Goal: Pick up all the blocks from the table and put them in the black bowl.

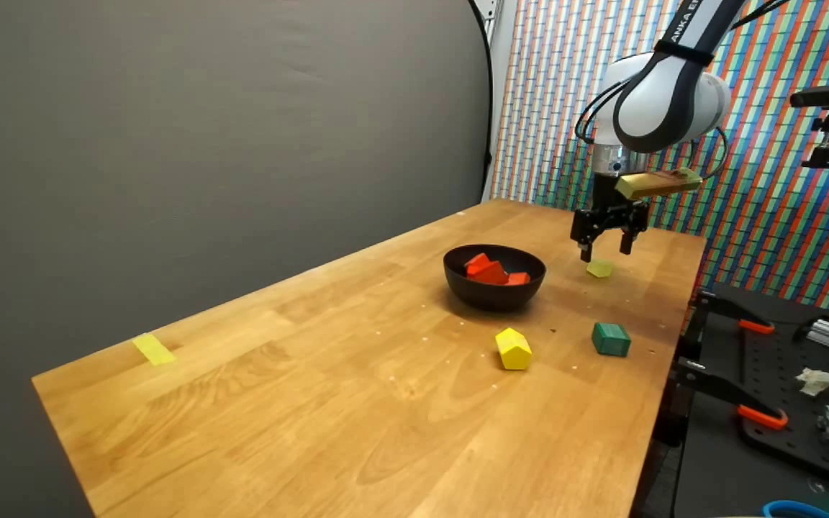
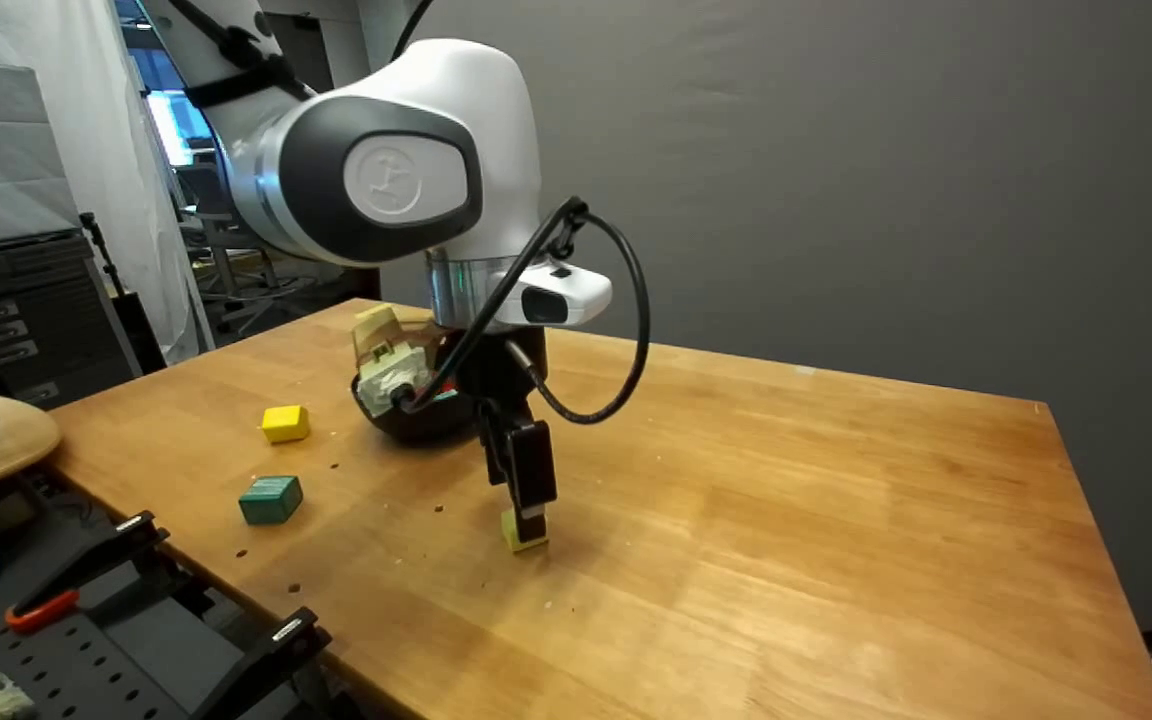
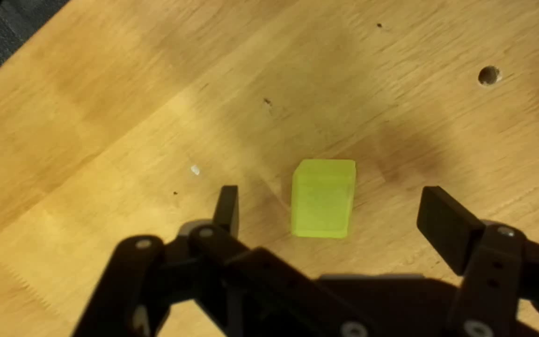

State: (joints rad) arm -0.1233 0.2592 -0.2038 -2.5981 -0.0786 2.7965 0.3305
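Well, your job looks about half done, I would guess. Red blocks (image 1: pixel 488 273) sit inside the black bowl (image 1: pixel 490 295) (three seem to show, but more could hide under them). That leaves you three blocks that I can see on the table (image 1: pixel 299 410).

Right now you seem to want the lime block (image 3: pixel 323 200). It lies on the table, and your gripper (image 1: pixel 606 252) is right at it. In the wrist view, the two fingers (image 3: pixel 446 229) are wide apart, one on each side of the block, with a gap both ways, so you are not holding anything. How low the tips reach is hard to tell. My guess is that you need to get the block well between them, then squeeze.

After that, you have two more to get. The yellow block (image 1: pixel 514 350) is near the bowl. The green block (image 1: pixel 611 339) is farther from the bowl and closer to the table's edge. Both are well apart from your gripper, so you will have to move over to each one. That flat yellow strip (image 1: pixel 154 349) looks like tape, so you can leave it.
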